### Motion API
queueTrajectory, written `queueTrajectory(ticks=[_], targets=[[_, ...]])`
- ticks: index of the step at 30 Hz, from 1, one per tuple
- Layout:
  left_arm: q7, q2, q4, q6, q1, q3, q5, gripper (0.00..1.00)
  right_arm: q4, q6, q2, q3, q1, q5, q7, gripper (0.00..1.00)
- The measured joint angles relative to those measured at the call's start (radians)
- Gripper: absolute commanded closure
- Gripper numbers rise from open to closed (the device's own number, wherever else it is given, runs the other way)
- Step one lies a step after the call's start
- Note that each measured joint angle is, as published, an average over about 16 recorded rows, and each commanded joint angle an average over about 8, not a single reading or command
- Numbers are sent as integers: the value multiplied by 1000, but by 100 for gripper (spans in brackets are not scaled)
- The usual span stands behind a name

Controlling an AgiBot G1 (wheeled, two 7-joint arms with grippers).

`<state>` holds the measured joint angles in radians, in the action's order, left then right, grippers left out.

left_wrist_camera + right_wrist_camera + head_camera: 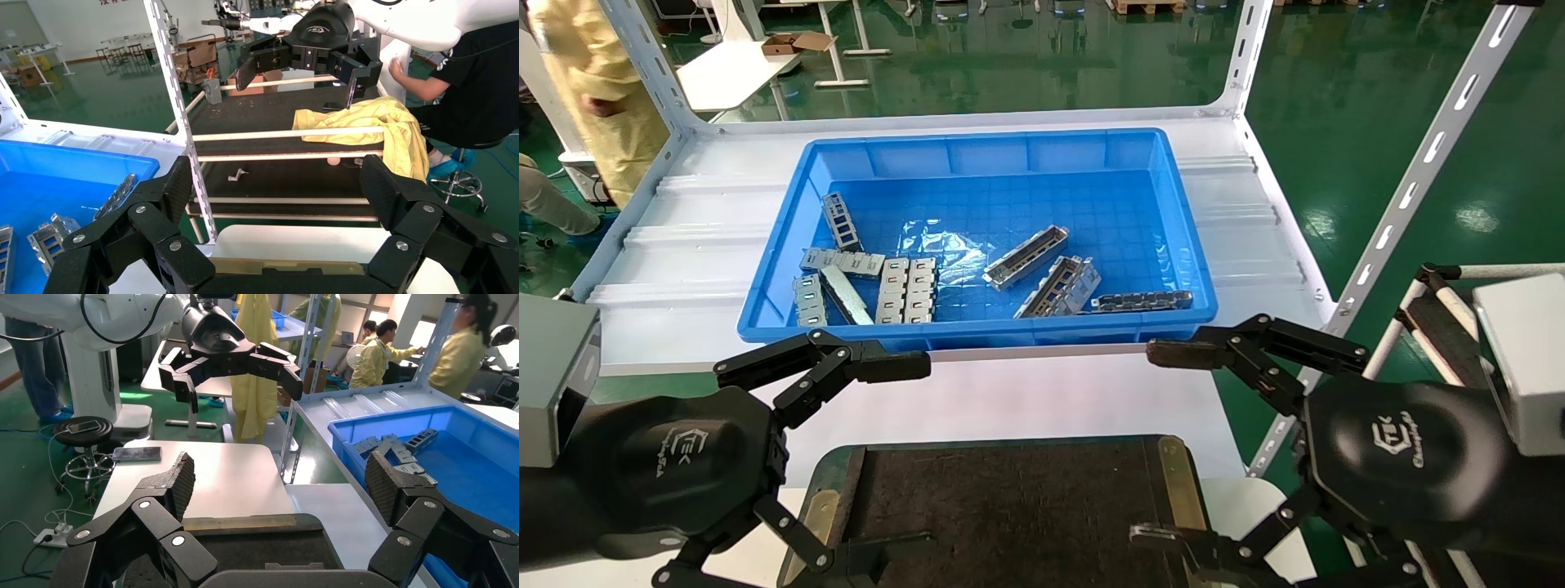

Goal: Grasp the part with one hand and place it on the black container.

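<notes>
Both tools, left tool [903,453] and right tool [1164,445], stand wide and empty; take the stiff, light, slippery part [1026,256] across its narrow middle.

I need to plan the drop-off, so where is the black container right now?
In the head view, the black container lies at the near edge, centred between the left gripper and right gripper, just in front of the blue bin.

Overhead head view, opposed wrist views
</notes>
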<state>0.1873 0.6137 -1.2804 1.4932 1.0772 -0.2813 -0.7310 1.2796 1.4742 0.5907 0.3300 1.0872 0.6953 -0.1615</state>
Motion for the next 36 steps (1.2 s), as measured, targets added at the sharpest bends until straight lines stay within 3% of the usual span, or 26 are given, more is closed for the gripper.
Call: queueTrajectory(ticks=[36], targets=[[0,0,0,0,0,0,0,0,0,0,0,0,0,0,0,0]])
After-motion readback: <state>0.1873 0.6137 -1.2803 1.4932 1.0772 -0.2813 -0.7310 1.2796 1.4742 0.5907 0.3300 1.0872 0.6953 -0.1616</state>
